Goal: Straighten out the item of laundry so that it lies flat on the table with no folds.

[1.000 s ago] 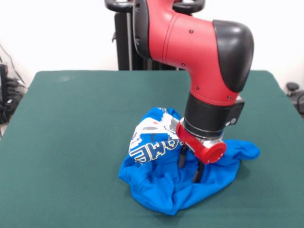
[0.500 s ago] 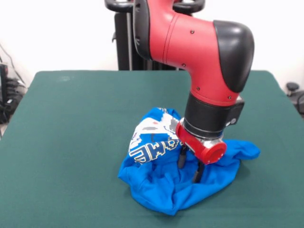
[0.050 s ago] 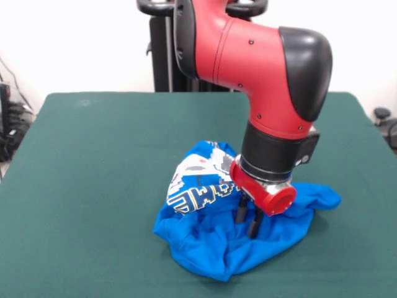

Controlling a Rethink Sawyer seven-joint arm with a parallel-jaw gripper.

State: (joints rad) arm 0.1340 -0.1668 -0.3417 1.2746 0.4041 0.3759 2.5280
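Pressing down into one crumpled item of laundry (image 3: 211, 239), the single gripper (image 3: 246, 222) has its two dark fingers (image 3: 239, 212) still apart, closing on the blue cloth. One shirt only, bunched at about five o'clock from the middle of the table (image 3: 93, 161), its white lettering facing nine o'clock.

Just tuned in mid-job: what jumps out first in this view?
The big red and black arm dominates, reaching down from the top. Its gripper is pressed into a crumpled bright blue T-shirt, fingers still apart and closing on the cloth. The shirt sits bunched near the front of the dark green table, white lettering partly showing.
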